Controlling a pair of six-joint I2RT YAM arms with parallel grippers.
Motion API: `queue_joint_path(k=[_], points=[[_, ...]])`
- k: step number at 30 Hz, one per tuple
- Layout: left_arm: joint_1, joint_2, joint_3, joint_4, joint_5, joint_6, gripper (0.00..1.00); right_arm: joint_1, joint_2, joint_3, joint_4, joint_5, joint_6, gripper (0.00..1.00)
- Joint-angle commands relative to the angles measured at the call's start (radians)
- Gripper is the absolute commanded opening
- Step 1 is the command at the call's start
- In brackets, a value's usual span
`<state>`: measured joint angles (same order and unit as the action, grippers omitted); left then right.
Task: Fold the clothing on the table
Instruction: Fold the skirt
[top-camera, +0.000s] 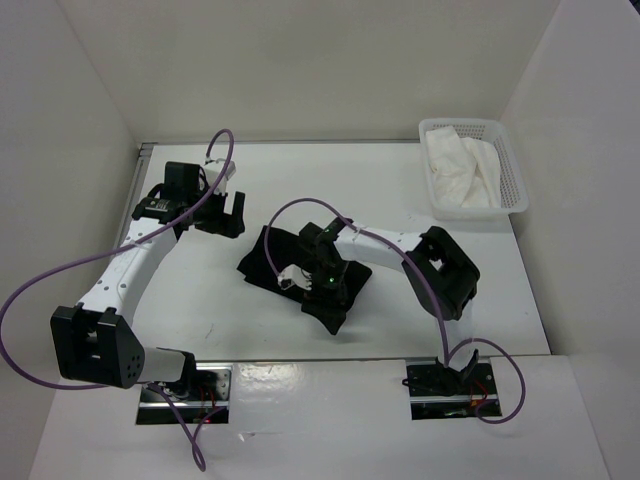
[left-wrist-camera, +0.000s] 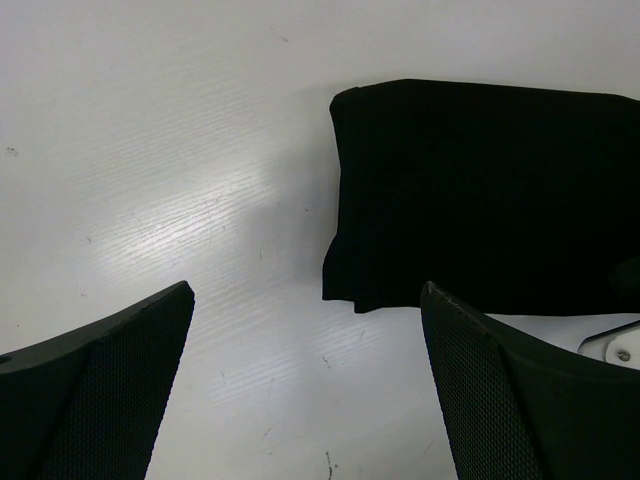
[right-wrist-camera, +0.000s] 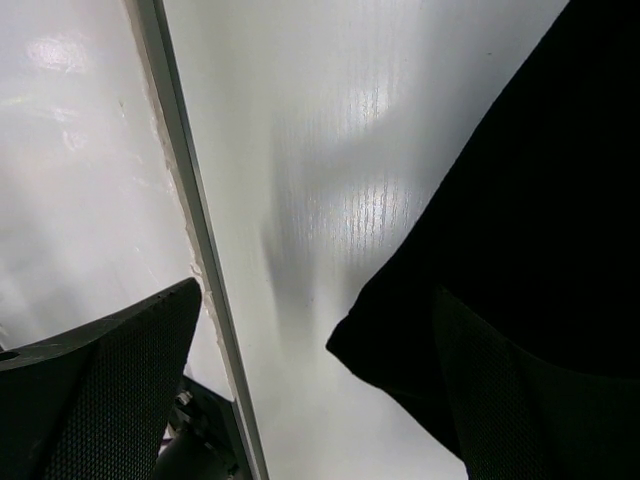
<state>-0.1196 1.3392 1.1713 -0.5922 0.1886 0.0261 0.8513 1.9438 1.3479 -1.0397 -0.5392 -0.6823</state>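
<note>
Black clothing (top-camera: 262, 262), one piece, lying folded at centre of the table (top-camera: 380, 180). Two pincers, both spread wide, gripping nothing: left gripper (left-wrist-camera: 307, 287) just left of it, right gripper (right-wrist-camera: 317, 288) over it. One white basket (top-camera: 514, 172) far right, containing one white cloth (top-camera: 460, 170).

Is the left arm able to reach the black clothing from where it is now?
Probably yes. The open left gripper hangs beside the clothing, with only bare table between them. The right gripper is over its far part, away from that edge.
</note>
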Motion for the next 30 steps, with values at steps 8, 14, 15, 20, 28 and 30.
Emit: queue_joint_path(k=[8,14,15,20,28,30], points=[[0.001,0.009,-0.007,0.002,0.034,0.018,1.0,0.019,0.003,-0.015,-0.039,-0.005,-0.017,0.99],[0.001,0.009,-0.007,0.002,0.043,0.018,1.0,0.019,-0.04,-0.049,-0.008,0.056,0.032,0.99],[0.001,0.009,-0.007,0.002,0.043,0.018,1.0,0.019,-0.04,-0.058,0.006,0.08,0.032,0.99],[0.001,0.009,-0.007,0.002,0.043,0.018,1.0,0.008,-0.04,-0.069,0.079,0.153,0.09,0.99],[0.001,0.0,-0.007,-0.008,0.052,0.018,1.0,-0.034,0.009,-0.038,0.153,0.29,0.102,0.99],[0.001,0.0,-0.007,-0.008,0.052,0.018,1.0,-0.064,0.018,-0.006,0.164,0.291,0.112,0.99]])
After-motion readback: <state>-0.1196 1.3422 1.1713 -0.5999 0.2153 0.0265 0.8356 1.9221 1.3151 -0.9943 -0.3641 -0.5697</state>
